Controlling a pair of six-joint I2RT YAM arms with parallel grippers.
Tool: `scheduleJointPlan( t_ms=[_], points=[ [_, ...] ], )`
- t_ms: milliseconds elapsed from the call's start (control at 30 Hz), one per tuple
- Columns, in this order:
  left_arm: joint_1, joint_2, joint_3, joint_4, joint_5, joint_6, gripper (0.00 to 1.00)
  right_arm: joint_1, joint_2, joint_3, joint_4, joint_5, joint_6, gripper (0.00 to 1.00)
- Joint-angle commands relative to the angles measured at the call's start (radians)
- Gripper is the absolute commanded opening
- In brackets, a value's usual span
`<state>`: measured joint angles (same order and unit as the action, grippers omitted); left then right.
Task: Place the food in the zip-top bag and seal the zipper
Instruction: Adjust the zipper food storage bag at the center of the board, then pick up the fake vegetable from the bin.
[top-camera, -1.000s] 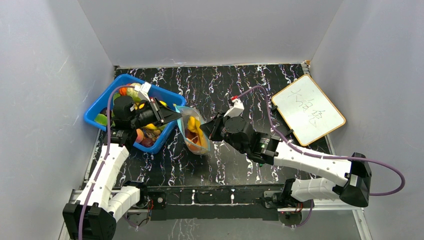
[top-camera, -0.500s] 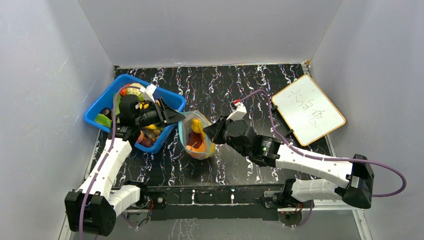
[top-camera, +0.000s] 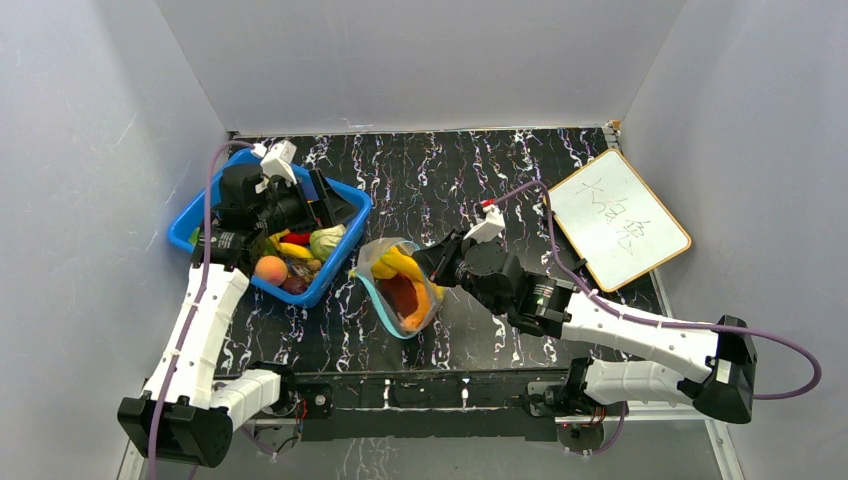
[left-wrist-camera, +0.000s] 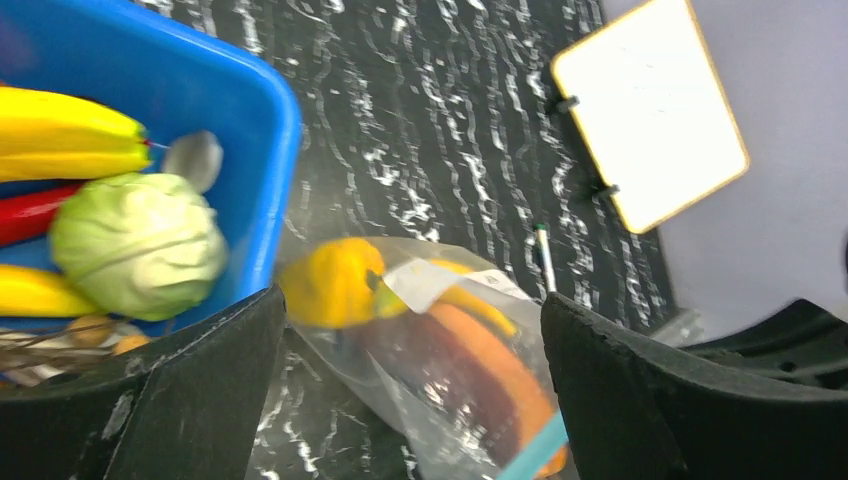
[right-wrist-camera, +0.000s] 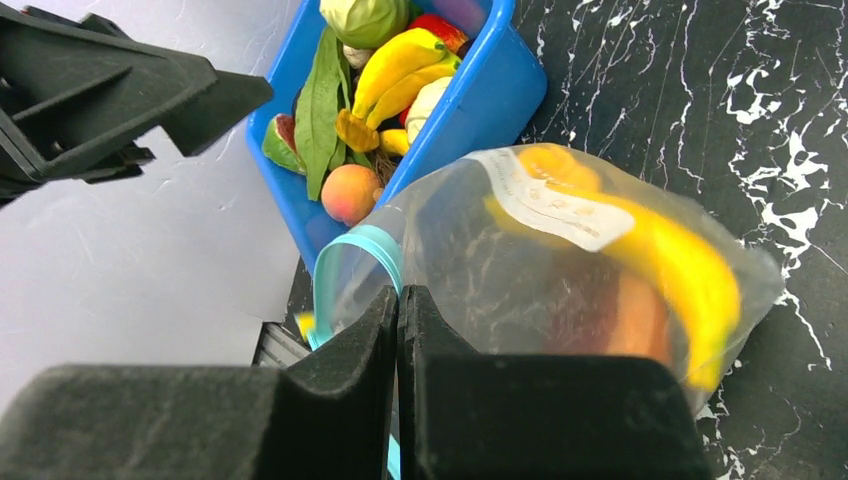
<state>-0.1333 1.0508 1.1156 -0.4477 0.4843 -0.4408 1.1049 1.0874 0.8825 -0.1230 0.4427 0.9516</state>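
The clear zip-top bag (top-camera: 400, 292) is held up over the black table beside the blue bin, with a yellow piece (left-wrist-camera: 335, 283), a banana (right-wrist-camera: 680, 270) and an orange piece (left-wrist-camera: 505, 365) of food inside. Its teal zipper (right-wrist-camera: 375, 245) curves round an open mouth. My right gripper (right-wrist-camera: 398, 300) is shut on the bag's edge by that strip; from above the right gripper (top-camera: 437, 268) sits at the bag's right side. My left gripper (top-camera: 335, 205) hangs open and empty over the bin's right end. In its wrist view the left gripper (left-wrist-camera: 410, 310) looks down on the bag.
The blue bin (top-camera: 345, 240) holds more food: a pale cabbage (left-wrist-camera: 135, 245), bananas (left-wrist-camera: 70, 130), a peach (top-camera: 270, 270), a green leaf (right-wrist-camera: 318, 110). A whiteboard (top-camera: 615, 220) lies at the right with a small pen (left-wrist-camera: 545, 255) near it. Grey walls close in on three sides.
My left gripper has opened and drawn back from the bag's mouth to above the bin. The right gripper has barely moved and still holds the bag.
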Motion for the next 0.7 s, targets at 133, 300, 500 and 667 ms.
scheduleJointPlan(
  t_ms=[133, 300, 500, 667],
  points=[
    [-0.002, 0.032, 0.102, -0.155, -0.304, 0.133, 0.98, 0.001, -0.046, -0.018, 0.072, 0.013, 0.012, 0.00],
    [0.001, 0.062, 0.076, -0.151, -0.396, 0.150, 0.96, 0.000, -0.063, -0.019, 0.068, 0.020, 0.008, 0.00],
    [0.020, 0.115, 0.013, -0.099, -0.481, 0.166, 0.84, 0.001, -0.070, -0.016, 0.068, 0.018, -0.001, 0.00],
    [0.041, 0.158, -0.042, -0.008, -0.464, 0.141, 0.75, 0.001, -0.077, -0.022, 0.071, 0.013, -0.003, 0.00]
  ],
)
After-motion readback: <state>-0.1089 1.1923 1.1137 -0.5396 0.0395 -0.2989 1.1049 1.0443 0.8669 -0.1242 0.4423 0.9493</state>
